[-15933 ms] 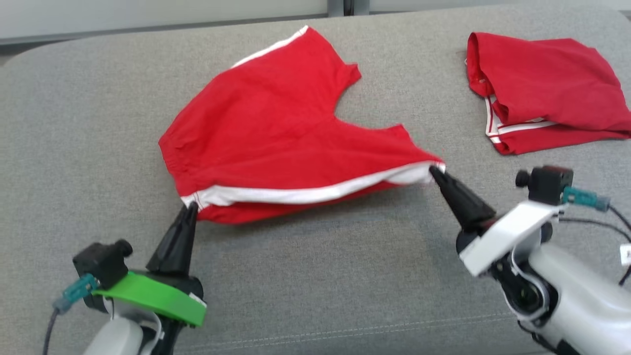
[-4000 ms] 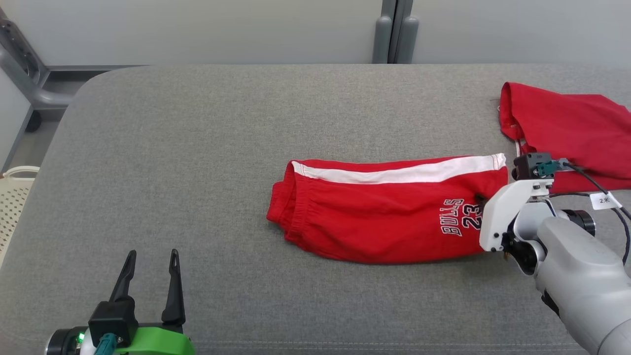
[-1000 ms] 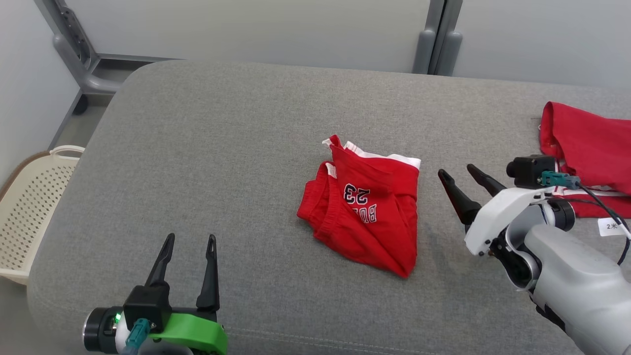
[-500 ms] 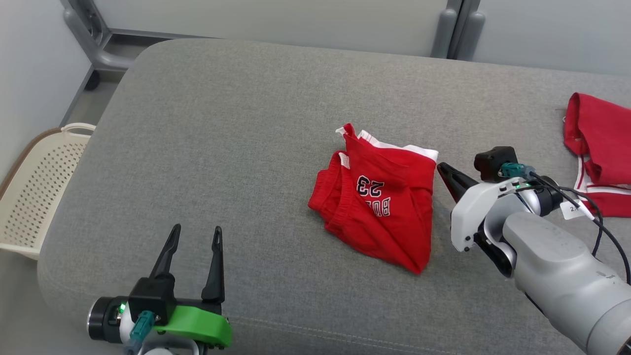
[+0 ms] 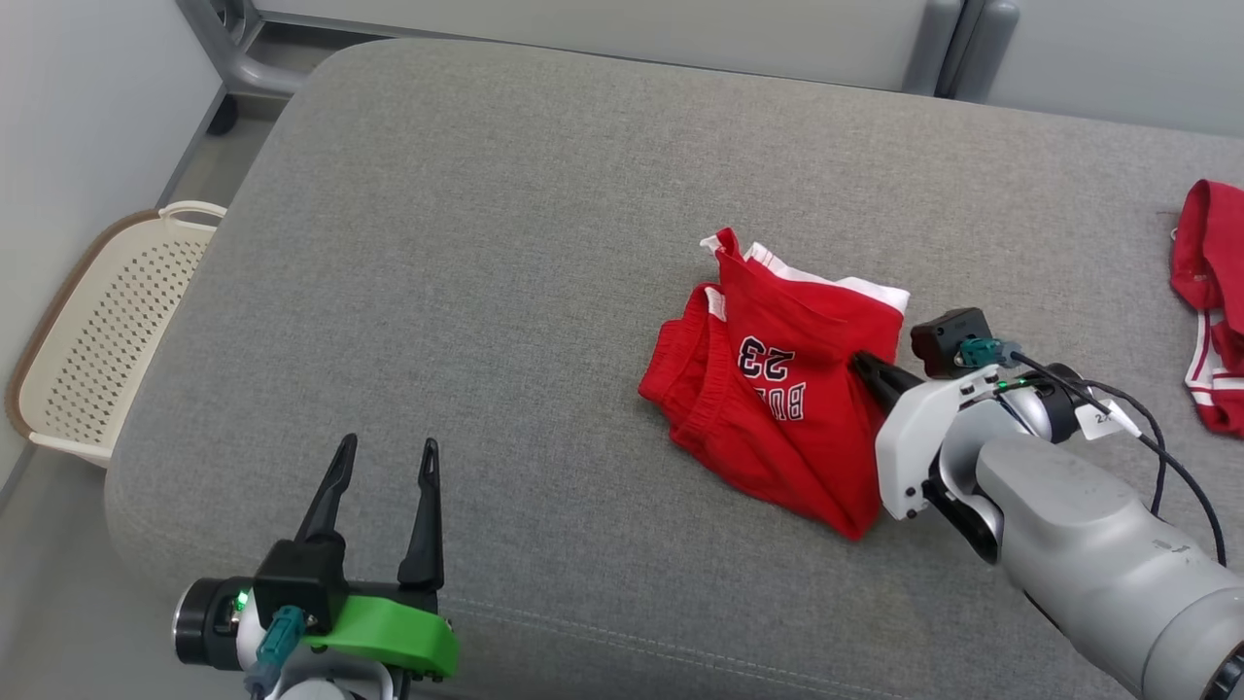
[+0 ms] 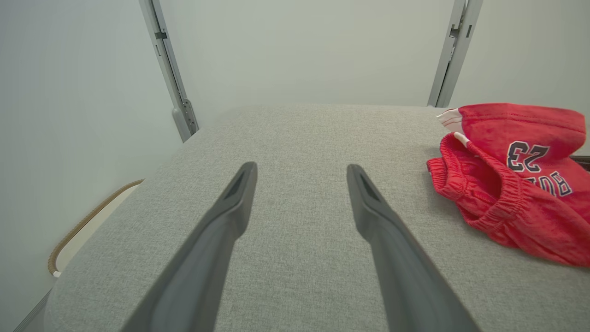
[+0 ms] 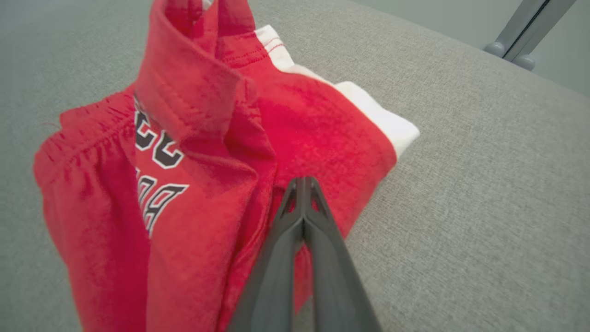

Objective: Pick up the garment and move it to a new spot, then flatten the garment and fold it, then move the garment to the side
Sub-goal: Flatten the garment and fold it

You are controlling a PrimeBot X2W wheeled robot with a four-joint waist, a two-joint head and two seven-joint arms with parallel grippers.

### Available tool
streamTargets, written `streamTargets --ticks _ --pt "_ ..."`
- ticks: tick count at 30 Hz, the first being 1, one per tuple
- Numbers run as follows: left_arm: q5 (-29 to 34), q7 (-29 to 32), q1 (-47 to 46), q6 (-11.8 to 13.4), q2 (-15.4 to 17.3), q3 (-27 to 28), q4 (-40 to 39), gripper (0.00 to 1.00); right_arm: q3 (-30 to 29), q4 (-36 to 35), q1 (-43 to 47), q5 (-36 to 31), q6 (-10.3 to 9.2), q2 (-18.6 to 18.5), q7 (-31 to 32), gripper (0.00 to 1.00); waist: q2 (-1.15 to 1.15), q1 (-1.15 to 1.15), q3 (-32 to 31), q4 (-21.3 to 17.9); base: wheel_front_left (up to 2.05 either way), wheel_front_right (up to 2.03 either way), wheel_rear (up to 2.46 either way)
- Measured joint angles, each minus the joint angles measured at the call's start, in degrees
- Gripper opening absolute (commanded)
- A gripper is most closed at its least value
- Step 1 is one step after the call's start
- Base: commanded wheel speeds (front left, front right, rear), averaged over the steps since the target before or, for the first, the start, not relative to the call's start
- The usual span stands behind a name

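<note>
Right pincer (image 5: 859,361): a second ago it stood open, just off the right edge of the shorts (image 5: 777,408). Now it is closed tight, fingers pressed together, tips on the red cloth at that right edge. In the right wrist view the tips (image 7: 302,180) lie on the upper layer, beside the white band. No cloth shows between the fingers, so I cannot tell whether a fold is caught.

Left pincer (image 5: 387,445): spread wide, empty, hovering over bare desk (image 5: 505,243) near the front edge, well apart from the shorts. No change over the last second.

Shorts: folded bundle right of the desk's middle, "23" print up, waistband toward the left. Same shape and lie as a second ago; the picture's shift is the head camera's, not the cloth's.

A second red garment (image 5: 1210,292) lies at the far right of the desk. A basket (image 5: 97,331) stands on the floor to the left.

Reading: folding looks unfinished, and this closing is likely the grip for a further fold. A one-edge hold is a risk, since the layers may slide open when lifted or dragged.
</note>
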Motion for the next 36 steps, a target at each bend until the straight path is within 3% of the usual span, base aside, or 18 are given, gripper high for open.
streamTargets --ticks 8,19,27,31,36 --pt "-0.1 0.0 -0.2 0.1 0.0 0.2 0.0 1.0 3.7 -5.6 0.3 4.9 0.0 -0.7 0.4 0.0 0.0 0.0 0.1 -0.5 0.0 0.0 0.0" --pt "-0.4 0.0 -0.6 0.1 -0.1 0.3 0.4 1.0 9.7 -20.8 4.2 10.8 -0.01 -4.5 0.9 0.0 0.0 0.0 -1.0 -0.7 0.0 0.0 0.0" --pt "-0.7 0.0 -0.5 0.1 -0.1 0.3 0.4 1.0 10.0 -25.4 6.9 10.8 0.0 -4.9 -0.1 0.0 0.0 0.0 -1.4 -0.6 0.0 0.0 0.0" --pt "-0.7 0.0 -0.4 0.3 -0.1 0.3 0.3 1.0 9.9 -25.7 6.2 11.4 -0.01 -7.2 -0.7 0.0 0.0 0.0 -1.4 -0.7 0.0 0.0 0.0" --pt "-0.8 0.0 -0.2 0.5 -0.1 0.4 -0.1 1.0 3.2 -27.0 5.3 10.6 -0.01 -10.1 -0.9 0.0 0.0 0.0 -1.4 -0.8 0.0 0.0 0.0"
